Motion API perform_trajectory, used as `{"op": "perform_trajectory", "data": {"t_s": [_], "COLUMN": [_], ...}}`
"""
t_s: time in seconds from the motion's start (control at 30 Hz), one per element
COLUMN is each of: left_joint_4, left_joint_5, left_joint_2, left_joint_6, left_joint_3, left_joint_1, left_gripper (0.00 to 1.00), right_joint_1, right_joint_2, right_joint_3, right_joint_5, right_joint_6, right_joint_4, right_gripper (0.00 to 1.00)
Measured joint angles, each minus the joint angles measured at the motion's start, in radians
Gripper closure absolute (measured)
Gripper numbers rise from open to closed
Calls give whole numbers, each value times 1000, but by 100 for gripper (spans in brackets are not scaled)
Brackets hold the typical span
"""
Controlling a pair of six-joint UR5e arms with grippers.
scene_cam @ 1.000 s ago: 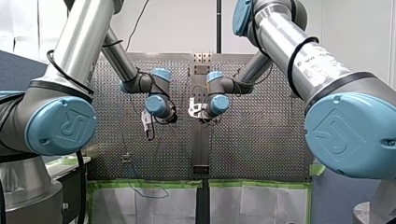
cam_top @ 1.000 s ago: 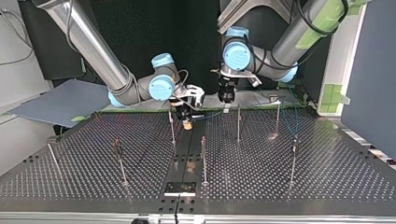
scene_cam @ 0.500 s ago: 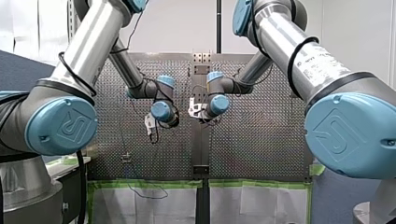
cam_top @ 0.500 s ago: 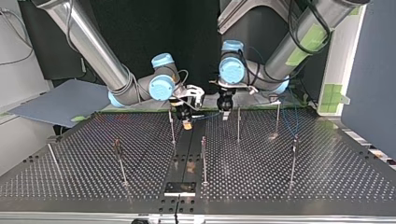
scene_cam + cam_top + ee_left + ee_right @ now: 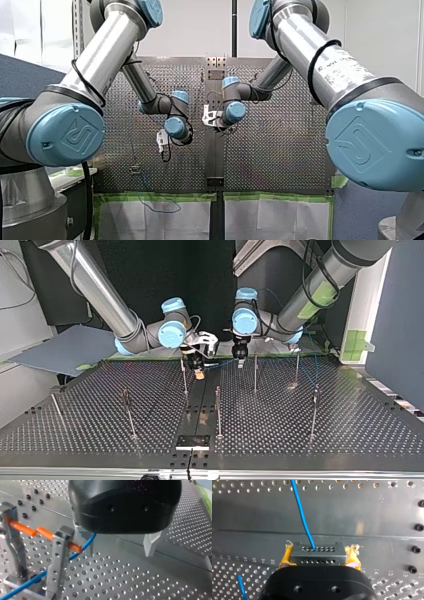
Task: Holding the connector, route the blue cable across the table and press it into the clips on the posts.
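In the front view, the matt, hole-dotted metal board stands upright beyond both arms, with open surface out to either side edge. My left tool (image 5: 161, 142) is just beside the plain centre strip, and my right tool (image 5: 210, 117) is near it across that strip. A thin blue cable (image 5: 159, 209) loops over the white sheet (image 5: 260, 215) at the board's lower edge.

In the top view, slim metal posts (image 5: 255, 372) stand well apart with wide lanes between them. The cable runs between the two tools.

In the left wrist view, the pale fingers (image 5: 151, 543) under the rounded black housing are spread wide and grip nothing. The cable passes close by one finger and passes behind the orange pegs of a grey metal clip (image 5: 58, 562).

In the right wrist view, yellow pads (image 5: 352, 555) are clamped on a grey rectangular connector (image 5: 317, 551) with two rows of small holes. The cable leaves its upper row.
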Motion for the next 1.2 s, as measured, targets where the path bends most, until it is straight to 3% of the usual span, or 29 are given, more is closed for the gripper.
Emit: {"op": "perform_trajectory", "data": {"t_s": [0.03,0.1,0.13,0.17,0.2,0.23,0.3,0.93,0.97,1.0,1.03,1.07,1.1,1.2], "left_joint_4": [0,0,0,2,5,9,19,26,26,26,25,25,25,25], "left_joint_5": [0,-2,-4,-8,-12,-17,-27,-106,-107,-107,-107,-108,-109,-112], "left_joint_2": [0,-1,-1,-1,-1,-1,-1,7,9,10,11,11,11,12], "left_joint_6": [3,10,12,14,15,16,16,5,5,5,5,5,5,4], "left_joint_3": [0,0,0,0,1,1,2,14,14,14,14,14,14,14], "left_joint_1": [0,-2,-2,-3,-4,-4,-5,-14,-14,-15,-17,-19,-20,-24], "left_gripper": [5,23,23,58,72,72,100,100,95,80,80,62,50,42], "right_joint_1": [0,0,0,0,0,0,-1,-2,-2,-2,-3,-3,-3,-5], "right_joint_2": [0,0,0,0,0,0,0,0,0,0,-1,-1,-1,-1], "right_joint_3": [0,0,-1,0,0,0,0,-1,-1,-1,-1,-1,-1,-1], "right_joint_5": [0,0,0,0,0,0,0,-5,-5,-4,-4,-4,-4,-5], "right_joint_6": [0,-1,-1,-1,-1,-1,-2,-1,0,0,0,0,1,1], "right_joint_4": [0,1,1,1,1,0,1,2,3,3,3,3,3,3], "right_gripper": [100,100,100,100,100,100,100,100,100,100,100,100,100,100]}}
